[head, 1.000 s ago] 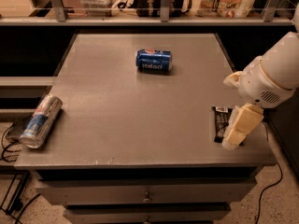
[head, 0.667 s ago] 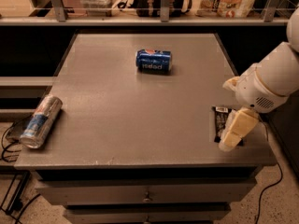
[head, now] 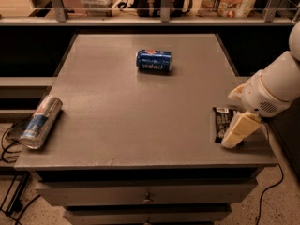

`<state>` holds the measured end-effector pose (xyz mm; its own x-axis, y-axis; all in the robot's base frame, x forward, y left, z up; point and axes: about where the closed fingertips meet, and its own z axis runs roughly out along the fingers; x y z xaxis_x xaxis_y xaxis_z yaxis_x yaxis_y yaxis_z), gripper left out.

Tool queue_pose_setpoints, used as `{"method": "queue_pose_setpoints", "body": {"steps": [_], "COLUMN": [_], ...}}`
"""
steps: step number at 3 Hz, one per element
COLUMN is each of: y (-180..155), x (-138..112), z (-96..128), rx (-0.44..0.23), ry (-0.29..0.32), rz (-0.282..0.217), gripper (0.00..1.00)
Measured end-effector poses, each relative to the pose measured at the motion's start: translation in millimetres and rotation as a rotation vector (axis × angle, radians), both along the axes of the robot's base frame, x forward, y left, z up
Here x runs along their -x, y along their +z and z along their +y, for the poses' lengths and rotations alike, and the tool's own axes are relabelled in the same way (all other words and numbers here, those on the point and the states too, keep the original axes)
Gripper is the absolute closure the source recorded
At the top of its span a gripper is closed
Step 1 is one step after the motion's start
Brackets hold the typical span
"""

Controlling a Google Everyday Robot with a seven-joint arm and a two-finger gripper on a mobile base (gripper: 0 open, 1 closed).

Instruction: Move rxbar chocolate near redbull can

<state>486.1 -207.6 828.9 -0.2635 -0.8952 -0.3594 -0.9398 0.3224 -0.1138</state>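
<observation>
The rxbar chocolate [head: 221, 123], a flat black bar with white lettering, lies on the grey table [head: 140, 107] near its right front edge. My gripper [head: 231, 120] is at that edge, right over the bar. It is open, with one cream finger [head: 240, 129] resting over the bar's right side and the other finger [head: 236, 93] just behind the bar. The redbull can [head: 41, 121], slim, silver and blue, lies on its side at the table's far left front edge, far from the bar.
A shorter blue Pepsi can [head: 154, 60] lies on its side at the back middle of the table. A shelf with a rail [head: 159, 18] and packages runs behind the table. Drawers [head: 147, 196] sit below the front edge. Cables lie on the floor at left and right.
My gripper has shifted slightly left and down at the bar. The bar and both cans have not moved.
</observation>
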Motion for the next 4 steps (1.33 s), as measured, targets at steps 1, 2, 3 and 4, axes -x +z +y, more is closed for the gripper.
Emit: {"method": "queue_pose_setpoints", "body": {"steps": [1, 2, 3, 4], "y": [-5.3, -3.8, -0.4, 0.2], "x": [-1.3, -1.4, -1.5, -1.5], "z": [-7.9, -8.3, -8.2, -8.0], "rx": [-0.001, -0.001, -0.001, -0.001], "ry": [-0.018, -0.020, -0.020, -0.019], "rz": [0.014, 0.017, 0.017, 0.016], "gripper": [0.42, 0.65, 0.87, 1.00]}}
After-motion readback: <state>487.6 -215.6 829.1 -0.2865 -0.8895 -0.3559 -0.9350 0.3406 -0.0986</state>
